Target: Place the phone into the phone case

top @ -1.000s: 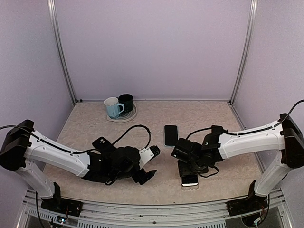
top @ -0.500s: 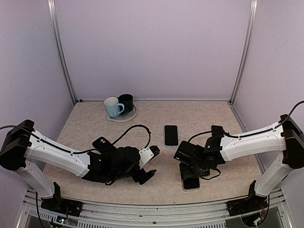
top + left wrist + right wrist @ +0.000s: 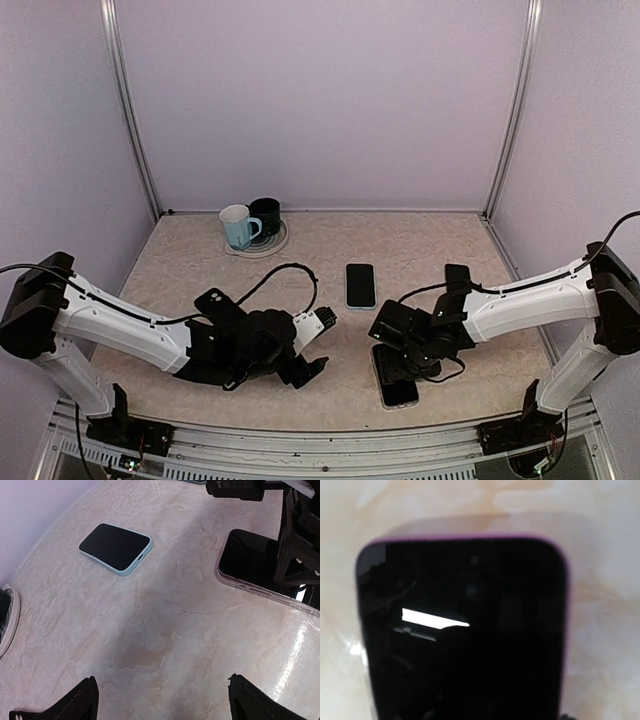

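Under the right gripper [image 3: 404,346], at about five o'clock on the mottled beige tabletop [image 3: 450,240], lies the black slab-shaped phone [image 3: 397,386], screen up. A thin clear plastic phone case [image 3: 265,594] shows as a rim round its edge, so it looks to me already seated, at least along the side facing the left arm. The gripper stands right over the phone's far end, I'd guess to press it home. Its jaws are well apart; whether they touch the glass, I cannot tell.

The left gripper [image 3: 162,700], round at seven o'clock, hangs low with its jaws spread wide and nothing between them. It points toward the phone, as if ready to steady the case.

Near the table's middle a second phone in a pale blue case [image 3: 360,285] lies well apart from both grippers. At eleven o'clock a pale blue mug [image 3: 236,226] and a dark mug [image 3: 267,214] sit together on a round plate [image 3: 272,246].
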You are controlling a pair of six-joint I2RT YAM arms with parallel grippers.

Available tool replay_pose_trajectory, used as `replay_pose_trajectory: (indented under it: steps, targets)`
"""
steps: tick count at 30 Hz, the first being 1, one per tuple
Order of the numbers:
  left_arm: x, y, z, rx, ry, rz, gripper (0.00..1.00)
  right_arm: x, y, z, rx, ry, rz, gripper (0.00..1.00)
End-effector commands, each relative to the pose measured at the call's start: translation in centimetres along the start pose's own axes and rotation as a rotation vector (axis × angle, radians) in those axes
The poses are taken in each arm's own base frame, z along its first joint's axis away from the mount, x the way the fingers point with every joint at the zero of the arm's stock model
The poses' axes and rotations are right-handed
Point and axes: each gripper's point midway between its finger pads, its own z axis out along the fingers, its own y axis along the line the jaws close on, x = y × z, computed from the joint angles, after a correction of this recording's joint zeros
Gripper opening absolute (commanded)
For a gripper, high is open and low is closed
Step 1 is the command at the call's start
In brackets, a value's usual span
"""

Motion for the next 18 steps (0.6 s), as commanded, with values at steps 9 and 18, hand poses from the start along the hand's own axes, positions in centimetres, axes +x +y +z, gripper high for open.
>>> replay_pose_trajectory:
  steps: [9, 18]
  targets:
    - [-0.3, -0.1, 0.7, -0.005, 0.003, 0.016, 0.89, 0.3, -0.5, -1.5, 0.018, 0.074, -0.038, 0.99]
    - [-0.1, -0.1, 1.1, 0.002, 0.014, 0.011, 0.89, 2.4, 0.5, 0.4, -0.050, 0.221, -0.082, 0.99]
